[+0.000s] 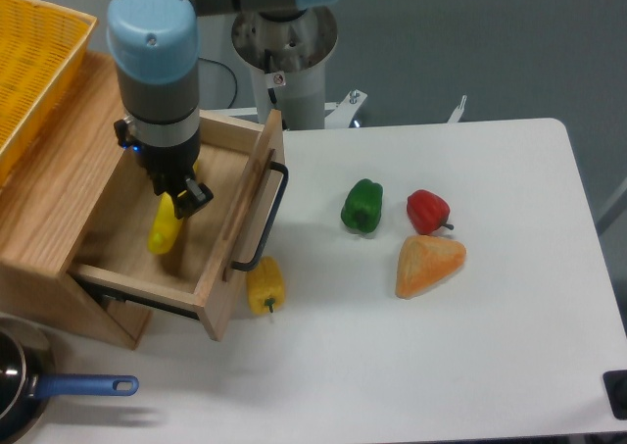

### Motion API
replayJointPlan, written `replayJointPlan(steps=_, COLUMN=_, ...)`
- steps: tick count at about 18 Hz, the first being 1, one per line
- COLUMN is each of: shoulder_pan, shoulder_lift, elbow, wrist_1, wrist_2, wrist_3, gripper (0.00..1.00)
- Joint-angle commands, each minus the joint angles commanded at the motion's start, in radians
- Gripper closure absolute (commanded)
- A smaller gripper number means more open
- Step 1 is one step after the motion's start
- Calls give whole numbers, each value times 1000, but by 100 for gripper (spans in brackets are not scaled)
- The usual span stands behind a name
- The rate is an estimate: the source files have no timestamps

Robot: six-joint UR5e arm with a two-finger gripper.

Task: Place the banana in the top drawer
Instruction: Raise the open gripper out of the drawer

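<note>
The banana lies on the floor of the top drawer, a light-wood box pulled open at the left of the table, with a black bar handle on its front panel. My gripper hangs inside the drawer just above the banana's upper end, open and holding nothing. The arm's wrist hides the far part of the banana and part of the drawer floor.
A yellow bell pepper lies just outside the drawer front. A green pepper, a red pepper and an orange wedge sit mid-table. A yellow mesh basket rests on the cabinet top. A blue-handled pan is at the front left.
</note>
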Motion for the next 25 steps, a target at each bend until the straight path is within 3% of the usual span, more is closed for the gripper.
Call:
replayJointPlan(steps=8, shoulder_pan=58, shoulder_lift=18, elbow=-2, wrist_1=-28, wrist_2=15, wrist_3=100, gripper=51)
replayJointPlan(steps=17, shoulder_pan=80, shoulder_lift=57, elbow=-3, wrist_1=-58, wrist_2=9, wrist_3=114, gripper=51)
replayJointPlan(steps=25, shoulder_pan=173, shoulder_lift=60, elbow=-9, wrist_1=-45, wrist_2=34, wrist_3=209, gripper=50)
